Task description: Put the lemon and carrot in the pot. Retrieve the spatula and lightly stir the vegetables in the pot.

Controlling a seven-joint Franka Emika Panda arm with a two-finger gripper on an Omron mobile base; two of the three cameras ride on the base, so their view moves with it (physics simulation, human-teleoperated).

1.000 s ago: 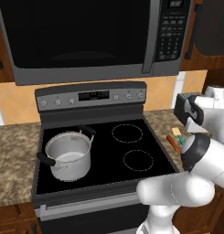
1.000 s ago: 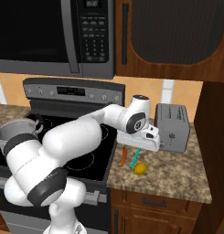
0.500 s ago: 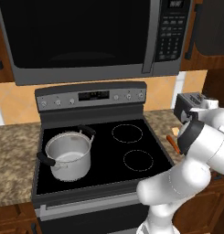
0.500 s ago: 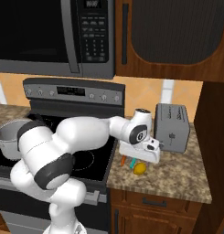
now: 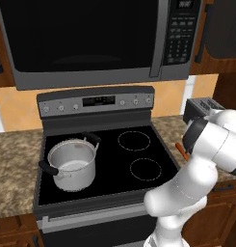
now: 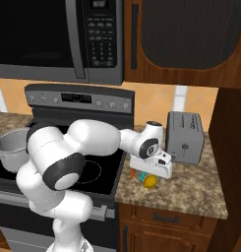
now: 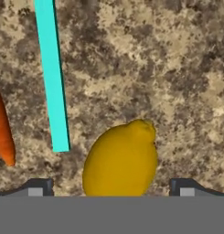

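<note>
Hand view puts our gripper (image 7: 111, 189) right over the lemon (image 7: 120, 160), jaws spread wide and holding nothing, one dark tip on each side of the fruit. We judge the step in hand to be the lemon pick: we should come straight down with the fruit centred between the tips and close gently on its rounded sides so it does not roll away. Just beside the lemon in this view lies the spatula (image 7: 51, 75), a slim teal handle, and at the picture's edge the carrot (image 7: 2, 130), both near enough that a drifting finger could nudge them. From the right base view, all of this sits on the worktop (image 6: 191, 189) beside the stove, near its front edge, with the lemon (image 6: 150, 181) under the hand and a toaster (image 6: 184, 137) behind. The pot (image 5: 71, 164) stands well apart at the front-left corner of the stovetop, and looks empty from here. The spatula's head is cut off, most of the carrot is out of frame, and our fingertips barely show.
</note>
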